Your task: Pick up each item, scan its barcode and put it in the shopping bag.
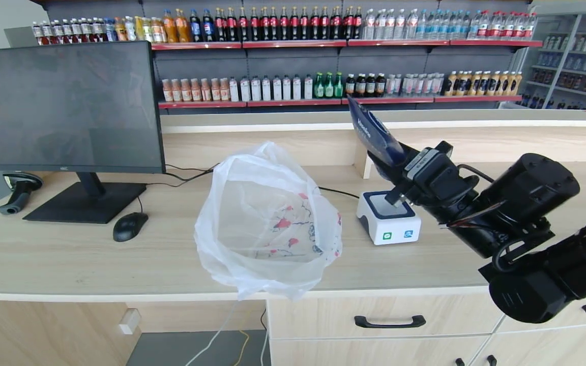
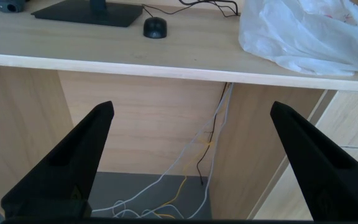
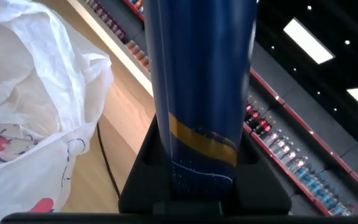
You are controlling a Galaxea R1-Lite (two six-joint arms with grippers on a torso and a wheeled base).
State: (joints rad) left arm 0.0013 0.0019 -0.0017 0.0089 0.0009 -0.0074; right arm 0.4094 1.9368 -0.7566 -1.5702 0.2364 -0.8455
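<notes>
Over the scanner box (image 1: 388, 223): my right claw (image 1: 392, 162) hangs just above this white box, clenched on the lower end of a blue packet (image 1: 374, 133).
Packet in the grip: the blue packet is off the counter (image 1: 69, 254) and held tilted. Its free end points up and away from me, toward the raised ledge (image 1: 283, 145) at the back. A gold band crosses it near the grip (my right wrist camera shows this best), and the dark fingers sit on either side of it.
Left of the scanner box: the shopping bag (image 1: 267, 218) is translucent white plastic with red and blue print. It stands near the counter's front edge with its mouth open upward and its bottom bulging slightly past the edge. I cannot make out what it holds.
Below the counter edge: my left claw (image 2: 191, 109) is released, its fingers spread wide. It sits low in front of the counter, facing the open space underneath where loose cables (image 2: 191, 180) trail to the floor.
Far left of the counter: a dark monitor (image 1: 66, 104) stands on its base with a black mouse (image 1: 130, 226) just beside the base. A handheld scanner (image 1: 18, 190) rests at the very end.
Behind the ledge: shelves (image 1: 323, 44) carry rows of bottles.
Under the right half of the counter: drawers (image 1: 389, 321) with black handles.
</notes>
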